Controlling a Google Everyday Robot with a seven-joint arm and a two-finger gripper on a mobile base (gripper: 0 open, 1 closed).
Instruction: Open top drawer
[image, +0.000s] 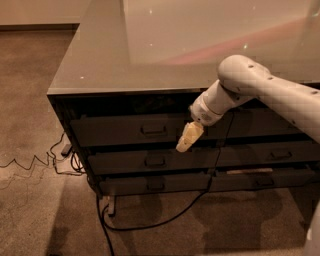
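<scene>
The gripper (189, 137) hangs in front of the top drawer (120, 131), just right of its handle (153, 130), and covers that stretch of the panel. The arm (260, 92) runs off the right edge and hides much of the neighbouring upper drawer (250, 125) (itself cut off at the right). The tabletop (125, 50) leaves the view at the top. The cable's (165, 215) upper end vanishes behind the arm.

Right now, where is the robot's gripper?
In the camera view, the gripper hangs in front of the top drawer, just right of its central handle.
</scene>
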